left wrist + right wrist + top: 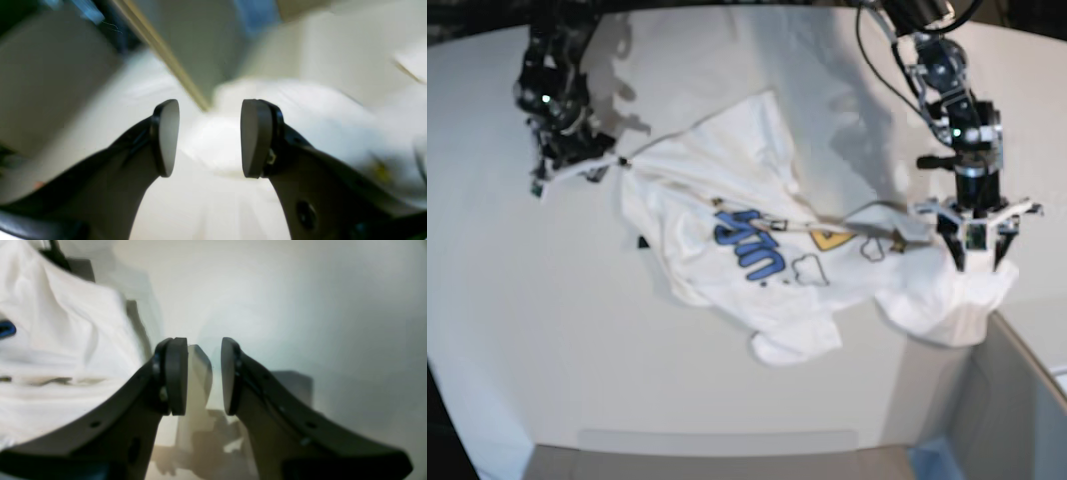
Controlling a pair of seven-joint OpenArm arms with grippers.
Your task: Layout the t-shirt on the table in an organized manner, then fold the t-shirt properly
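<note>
**Across the white table, a rumpled shirt between two arms**

Across the middle of the table [517,330] the t-shirt [757,240] lies crumpled and skewed, blue lettering and a yellow shape facing up among small outlined doodles. One end is drawn out toward the base view's upper left, the other bunches into a heap at the lower right, and a folded flap sticks out toward the near edge.

At the heap, the left gripper [209,138] slants down well above the cloth, its jaws partly open with nothing between the pads; white folds show through the gap in the blurred wrist view. Right beside this spot stands the grey box corner [1017,400], its wall close to the bunched cloth, with a tan edge running past behind the fingers.

At the far upper left, the right gripper [204,376] hovers well above the table by the drawn-out end of the shirt. Its jaws stand partly apart and what shows between the pads is bare table; cloth lies to one side of it. Whether any fabric is caught there I cannot tell. Cables hang along the left arm [937,70] above the table.
</note>
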